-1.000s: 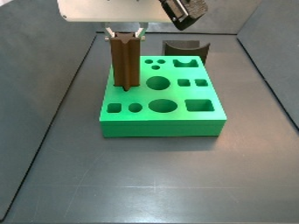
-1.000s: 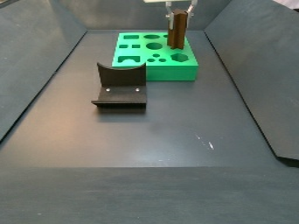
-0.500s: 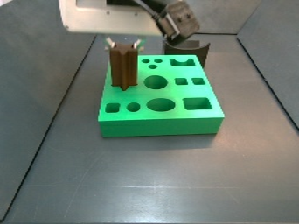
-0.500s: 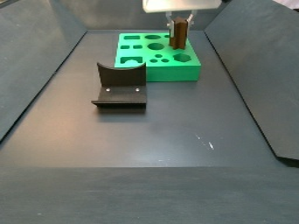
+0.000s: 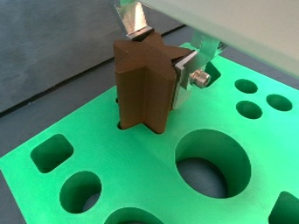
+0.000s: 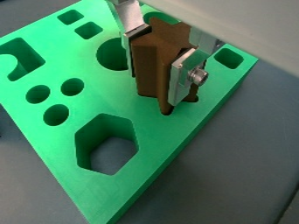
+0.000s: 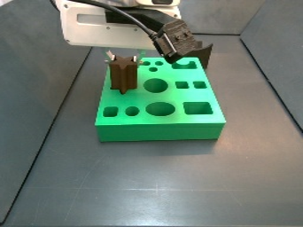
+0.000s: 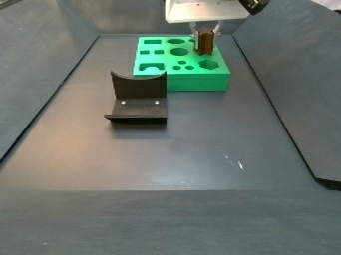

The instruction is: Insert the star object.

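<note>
Clamped on the star object, my gripper hangs over the green block, at about ten o'clock on its top face in a side view, with the peg's lower part already sunk into its hole. I judge the peg stiff, light and ridged enough not to slip; holding it near the top suits it. Compared with a second ago, far less peg shows above the block.

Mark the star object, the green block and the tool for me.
star object (image 5: 142, 92), wrist view, its ridged side.
green block (image 7: 160, 128), side view, its front wall.
tool (image 6: 163, 54), wrist view, between its fingertips, shut on the star object.
</note>
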Controlling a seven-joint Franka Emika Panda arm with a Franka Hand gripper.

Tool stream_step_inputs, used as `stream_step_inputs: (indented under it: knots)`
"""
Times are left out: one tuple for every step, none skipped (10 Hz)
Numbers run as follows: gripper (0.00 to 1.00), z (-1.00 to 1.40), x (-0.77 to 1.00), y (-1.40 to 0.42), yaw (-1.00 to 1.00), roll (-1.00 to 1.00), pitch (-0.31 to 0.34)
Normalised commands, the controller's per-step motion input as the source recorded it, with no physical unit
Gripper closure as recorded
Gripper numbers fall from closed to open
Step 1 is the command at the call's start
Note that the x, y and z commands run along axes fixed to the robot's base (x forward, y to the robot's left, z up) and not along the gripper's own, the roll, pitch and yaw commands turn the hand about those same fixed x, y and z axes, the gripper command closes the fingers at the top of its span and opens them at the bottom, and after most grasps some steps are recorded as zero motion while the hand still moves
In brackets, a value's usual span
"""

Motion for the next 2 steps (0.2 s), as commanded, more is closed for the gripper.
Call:
stream_step_inputs:
  knots:
    - [1.0, -0.01, -0.1, 0.11, 0.0, 0.07, -0.036]
    - [1.0, 0.0, 0.0, 0.0, 0.0, 0.0, 0.0]
